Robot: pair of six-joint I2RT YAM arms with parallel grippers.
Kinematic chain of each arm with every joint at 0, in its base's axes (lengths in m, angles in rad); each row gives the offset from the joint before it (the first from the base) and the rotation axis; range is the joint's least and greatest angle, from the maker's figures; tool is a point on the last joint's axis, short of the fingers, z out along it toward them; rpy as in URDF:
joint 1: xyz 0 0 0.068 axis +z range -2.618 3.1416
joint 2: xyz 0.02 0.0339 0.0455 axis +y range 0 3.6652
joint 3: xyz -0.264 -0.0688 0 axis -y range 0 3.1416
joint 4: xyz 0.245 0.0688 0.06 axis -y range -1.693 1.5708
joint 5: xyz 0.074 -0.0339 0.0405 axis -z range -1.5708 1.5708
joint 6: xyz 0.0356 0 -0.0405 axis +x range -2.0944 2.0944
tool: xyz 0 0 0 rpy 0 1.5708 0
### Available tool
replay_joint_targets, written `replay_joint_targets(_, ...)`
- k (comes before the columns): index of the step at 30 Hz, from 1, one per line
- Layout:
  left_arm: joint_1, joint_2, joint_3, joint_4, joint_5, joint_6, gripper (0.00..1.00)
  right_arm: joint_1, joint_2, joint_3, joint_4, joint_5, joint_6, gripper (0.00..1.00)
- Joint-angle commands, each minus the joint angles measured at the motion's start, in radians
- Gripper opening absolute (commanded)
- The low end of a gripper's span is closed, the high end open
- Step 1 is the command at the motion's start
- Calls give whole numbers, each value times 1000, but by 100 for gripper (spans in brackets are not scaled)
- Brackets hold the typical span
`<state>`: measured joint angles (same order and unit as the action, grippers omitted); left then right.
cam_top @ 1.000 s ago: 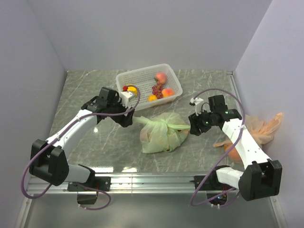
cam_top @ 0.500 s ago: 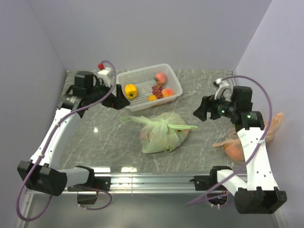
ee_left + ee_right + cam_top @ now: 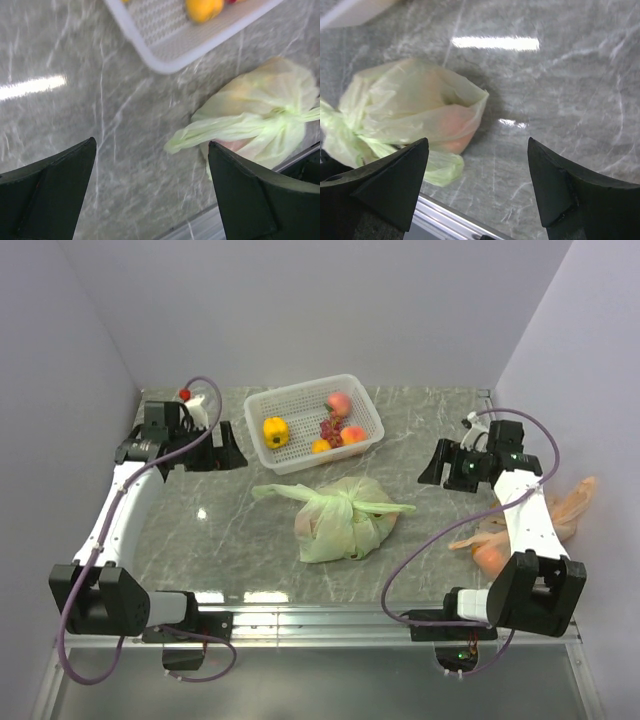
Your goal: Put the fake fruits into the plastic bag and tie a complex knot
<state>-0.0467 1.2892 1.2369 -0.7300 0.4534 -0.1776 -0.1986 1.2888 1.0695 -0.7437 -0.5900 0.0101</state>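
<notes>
Plenty of bare table [image 3: 230,530] around the plastic bag [image 3: 343,518]: lying at mid-table, just nearer than the white basket [image 3: 335,452] yet apart from its front wall, well clear of the near rail and of the orange bag [image 3: 555,510] slumped at the right edge. Left gripper [image 3: 228,445] held at the far left beside the basket, arm stretched up along the left wall, fingers spread wide and holding nothing. Right gripper [image 3: 432,462] poised to the right of the bag, forearm reaching in from the right wall, fingers likewise parted and empty. Bag closed on top by the knot [image 3: 345,503], two loose ends running out left and right, so long axis across the table. Some fake fruits [image 3: 339,403] lying in the basket, others dim through the bag's film
</notes>
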Motion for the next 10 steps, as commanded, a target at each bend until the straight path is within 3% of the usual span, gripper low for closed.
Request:
replay_joint_targets(1,8,-18,-47,7,-18,1,99,24,-49,-48,44,47,-31,87)
replay_joint_targets(10,21,35,-10,11,-39,-27,99,97,-124,-99,50,108,-55,88)
